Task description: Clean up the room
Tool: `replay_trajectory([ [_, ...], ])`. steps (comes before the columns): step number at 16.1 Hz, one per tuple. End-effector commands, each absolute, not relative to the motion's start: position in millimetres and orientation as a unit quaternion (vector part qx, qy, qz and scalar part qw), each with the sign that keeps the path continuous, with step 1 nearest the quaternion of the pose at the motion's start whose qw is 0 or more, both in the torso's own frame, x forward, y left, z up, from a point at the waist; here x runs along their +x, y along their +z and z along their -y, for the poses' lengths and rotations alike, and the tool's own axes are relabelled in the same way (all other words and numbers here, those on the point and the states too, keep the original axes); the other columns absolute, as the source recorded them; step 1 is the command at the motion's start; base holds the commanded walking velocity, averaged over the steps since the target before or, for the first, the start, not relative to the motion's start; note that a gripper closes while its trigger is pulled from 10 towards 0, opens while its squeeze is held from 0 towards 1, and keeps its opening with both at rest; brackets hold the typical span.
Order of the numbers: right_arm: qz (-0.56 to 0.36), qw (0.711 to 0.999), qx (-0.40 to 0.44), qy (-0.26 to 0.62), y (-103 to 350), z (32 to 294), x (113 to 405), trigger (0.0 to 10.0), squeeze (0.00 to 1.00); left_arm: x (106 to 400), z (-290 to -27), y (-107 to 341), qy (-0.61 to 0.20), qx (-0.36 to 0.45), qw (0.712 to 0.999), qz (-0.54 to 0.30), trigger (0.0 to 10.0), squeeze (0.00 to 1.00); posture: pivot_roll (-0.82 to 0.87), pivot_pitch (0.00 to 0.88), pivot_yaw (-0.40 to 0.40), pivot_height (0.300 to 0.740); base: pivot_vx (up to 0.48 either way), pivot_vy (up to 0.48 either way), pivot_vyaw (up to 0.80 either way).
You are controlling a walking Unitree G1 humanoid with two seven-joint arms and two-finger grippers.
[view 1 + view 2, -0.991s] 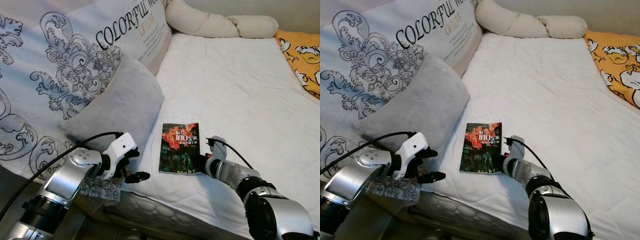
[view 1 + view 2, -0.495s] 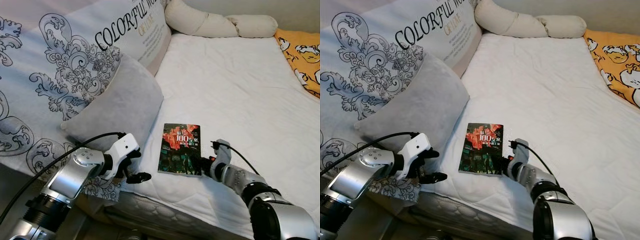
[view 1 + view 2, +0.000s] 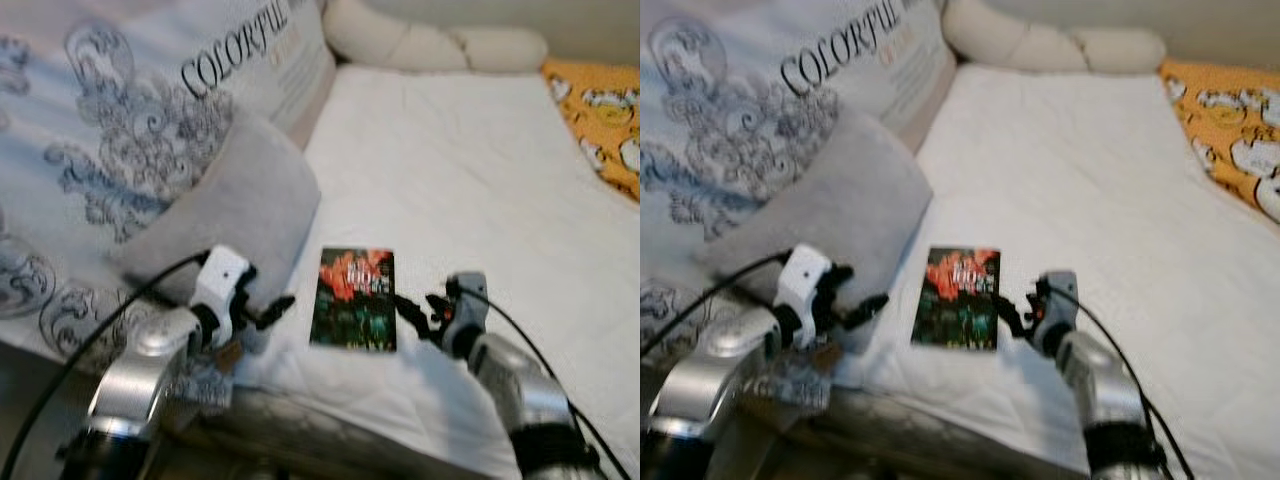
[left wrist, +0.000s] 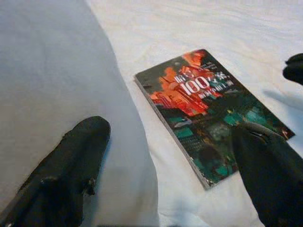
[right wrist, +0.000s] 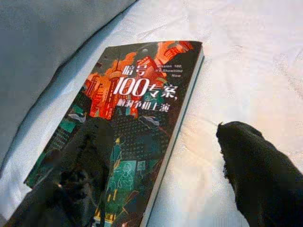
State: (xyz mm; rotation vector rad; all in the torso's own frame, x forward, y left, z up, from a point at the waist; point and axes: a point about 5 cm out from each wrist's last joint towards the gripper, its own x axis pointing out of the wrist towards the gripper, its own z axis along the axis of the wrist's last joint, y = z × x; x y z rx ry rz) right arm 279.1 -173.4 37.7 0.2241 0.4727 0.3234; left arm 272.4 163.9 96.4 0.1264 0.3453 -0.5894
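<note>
A dark paperback book (image 3: 353, 298) with red and teal cover art lies flat on the white bed sheet (image 3: 470, 170), near the bed's front edge. My right gripper (image 3: 415, 308) is open at the book's right edge. In the right wrist view one finger (image 5: 71, 184) hovers over the book's (image 5: 132, 109) cover and the other finger (image 5: 258, 175) is above the sheet beside it. My left gripper (image 3: 272, 308) is open, just left of the book and against a grey pillow (image 3: 235, 210). The left wrist view shows the book (image 4: 208, 109) between that gripper's spread fingers (image 4: 71, 165).
A large cushion (image 3: 120, 120) printed with "COLORFUL" leans behind the grey pillow at the left. A cream bolster (image 3: 430, 45) lies at the head of the bed. An orange patterned blanket (image 3: 610, 120) covers the far right. The mattress edge runs just in front of the book.
The picture has shifted and blurred. My left gripper has risen from the mattress edge toward the book's left side. My right gripper has drawn slightly right of the book's corner.
</note>
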Motion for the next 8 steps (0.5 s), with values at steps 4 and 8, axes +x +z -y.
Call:
replay_trajectory([
  [4, -0.158, 0.982, 0.077, 0.074, 56, 175, 255, 10.0, 1.0, 270, -176, 107, -0.167, 0.06, 0.978, -0.113, 10.0, 0.0, 0.09, 0.0, -0.039, 0.74, 0.0, -0.287, 0.0],
  [8, -0.124, 0.989, 0.064, 0.042, 71, 179, 253, 10.0, 1.0, 262, -186, 104, -0.114, 0.052, 0.986, -0.111, 10.0, 0.0, 0.08, 0.0, -0.05, 0.74, 0.0, -0.431, -0.75],
])
